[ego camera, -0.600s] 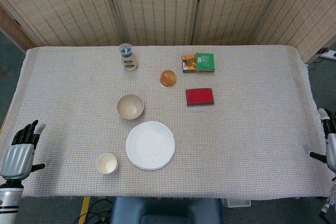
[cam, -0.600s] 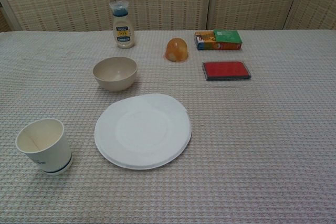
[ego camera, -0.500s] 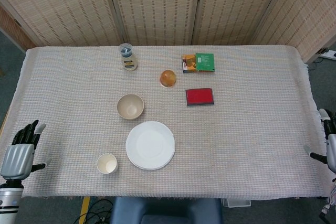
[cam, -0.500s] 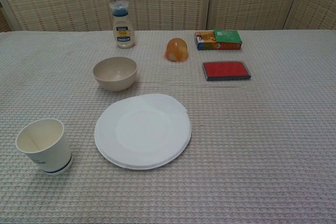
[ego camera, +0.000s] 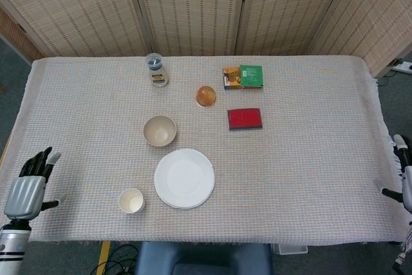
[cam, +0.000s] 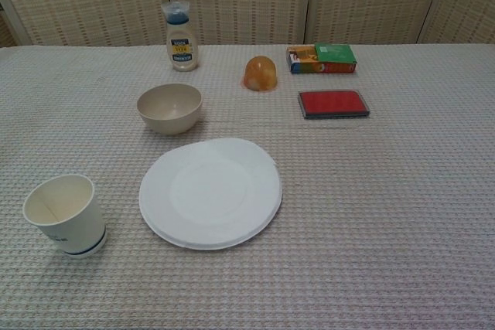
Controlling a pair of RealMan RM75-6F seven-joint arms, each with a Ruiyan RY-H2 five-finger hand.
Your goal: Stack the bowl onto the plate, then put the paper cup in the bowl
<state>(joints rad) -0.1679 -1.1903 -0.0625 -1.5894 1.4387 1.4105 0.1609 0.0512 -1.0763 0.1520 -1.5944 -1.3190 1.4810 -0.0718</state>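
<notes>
our left hand is the nearer one to the bowl

in the head view the bowl [ego camera: 159, 130] sits upright left of centre, just above the plate [ego camera: 185, 178] and apart from it, and the paper cup [ego camera: 131, 201] stands upright at the plate's lower left. our left hand [ego camera: 27, 185] hangs at the lower left edge of the frame, fingers apart and holding nothing, so the bowl lies up and to the right of it, with the cup below the bowl. our right hand [ego camera: 405, 178] barely shows at the right edge, well apart from everything; we cannot tell how its fingers lie. we judge the first reach falls to the left, passing behind the cup.
</notes>
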